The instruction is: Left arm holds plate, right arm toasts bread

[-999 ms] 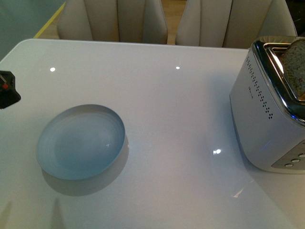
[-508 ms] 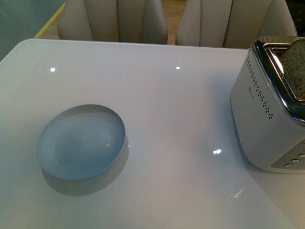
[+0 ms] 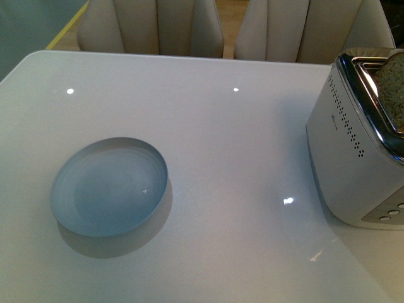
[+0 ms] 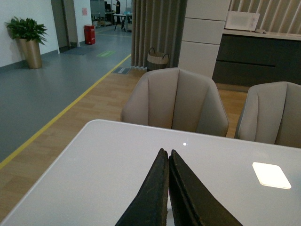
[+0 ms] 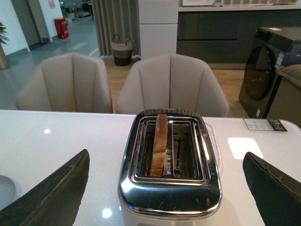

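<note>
One slice of bread (image 5: pixel 160 143) stands upright in your toaster (image 5: pixel 169 188), right claw (image 5: pixel 165 193) spread wide before it, while the plate (image 3: pixel 109 187) lies unheld on the counter (image 3: pixel 240 158), left claw (image 4: pixel 168 160) pressed together, awaiting toast.

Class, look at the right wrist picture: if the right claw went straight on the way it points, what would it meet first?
Most likely the toaster, which sits between the open claw's fingers with the bread standing in one slot; depth is uncertain.
</note>
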Action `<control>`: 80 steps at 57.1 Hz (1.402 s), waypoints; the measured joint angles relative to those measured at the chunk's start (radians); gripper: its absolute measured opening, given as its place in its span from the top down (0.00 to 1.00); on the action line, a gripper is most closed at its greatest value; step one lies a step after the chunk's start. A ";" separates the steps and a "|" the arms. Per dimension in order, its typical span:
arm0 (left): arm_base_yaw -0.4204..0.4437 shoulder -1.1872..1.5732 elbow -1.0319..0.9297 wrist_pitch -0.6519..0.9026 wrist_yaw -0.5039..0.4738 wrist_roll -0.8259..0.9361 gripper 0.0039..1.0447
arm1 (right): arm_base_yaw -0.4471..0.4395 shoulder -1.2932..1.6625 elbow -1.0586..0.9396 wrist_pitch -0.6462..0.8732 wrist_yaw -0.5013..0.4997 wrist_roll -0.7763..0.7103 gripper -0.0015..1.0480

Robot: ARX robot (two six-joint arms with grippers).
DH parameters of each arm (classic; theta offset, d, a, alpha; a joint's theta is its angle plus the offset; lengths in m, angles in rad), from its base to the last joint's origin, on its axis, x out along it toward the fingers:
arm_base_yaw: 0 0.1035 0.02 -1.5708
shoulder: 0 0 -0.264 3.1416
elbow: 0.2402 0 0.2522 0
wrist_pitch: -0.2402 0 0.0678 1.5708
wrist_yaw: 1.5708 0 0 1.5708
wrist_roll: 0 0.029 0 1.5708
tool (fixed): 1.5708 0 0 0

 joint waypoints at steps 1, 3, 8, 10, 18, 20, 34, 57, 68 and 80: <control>0.004 -0.030 0.000 -0.027 0.006 0.005 0.97 | 0.000 0.000 0.000 0.000 0.000 0.000 0.09; 0.013 -0.087 0.000 -0.080 0.018 0.012 0.97 | 0.000 0.000 0.000 0.000 0.000 0.000 0.09; 0.081 -0.216 0.000 -0.208 0.110 0.021 0.97 | 0.000 0.000 0.000 0.000 0.000 0.000 0.09; 0.115 -0.280 0.001 -0.273 0.116 0.023 0.97 | 0.000 0.000 0.000 0.000 0.002 0.000 0.09; 0.124 -0.459 0.010 -0.487 0.125 0.025 0.97 | 0.000 0.000 0.000 0.000 0.002 0.000 0.09; 0.124 -0.495 0.010 -0.525 0.125 0.026 0.97 | 0.000 0.000 0.000 0.000 0.002 0.000 0.09; 0.124 -0.620 0.010 -0.644 0.126 0.026 0.97 | 0.000 0.000 0.000 0.000 0.002 0.000 0.09; 0.124 -0.829 0.011 -0.888 0.127 0.029 0.97 | 0.000 0.000 0.000 0.000 0.002 0.000 0.09; 0.124 -0.900 0.011 -0.930 0.127 0.029 0.97 | 0.000 0.000 0.000 0.000 0.002 0.000 0.09; 0.125 -0.901 0.011 -0.931 0.127 0.029 0.97 | 0.000 0.000 0.000 0.000 0.002 0.000 0.09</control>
